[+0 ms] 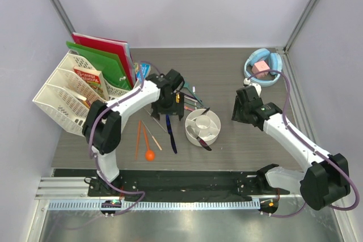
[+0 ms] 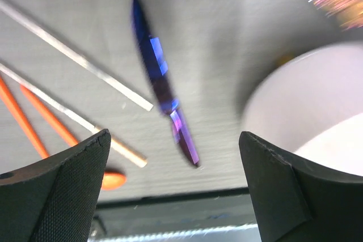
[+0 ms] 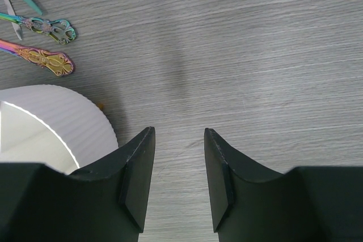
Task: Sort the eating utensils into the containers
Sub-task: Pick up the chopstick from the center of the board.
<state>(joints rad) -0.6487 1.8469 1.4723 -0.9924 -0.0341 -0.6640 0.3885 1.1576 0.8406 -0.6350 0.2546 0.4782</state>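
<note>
The left hand hangs spread and empty above the dark blue knife, which lies flat on the worktop near the white cup. Slim and flat, the knife may skid from closing fingers, or one finger may clip the cup wall and shove it. The silver sticks close by could get nipped instead. The right hand, parted and holding nothing, hovers beside the cup.

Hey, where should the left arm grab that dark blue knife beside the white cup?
Come straight down with the open left gripper and pinch the dark blue knife across its narrow width near mid-length. It lies flat, thin, apart from the white cup.
</note>
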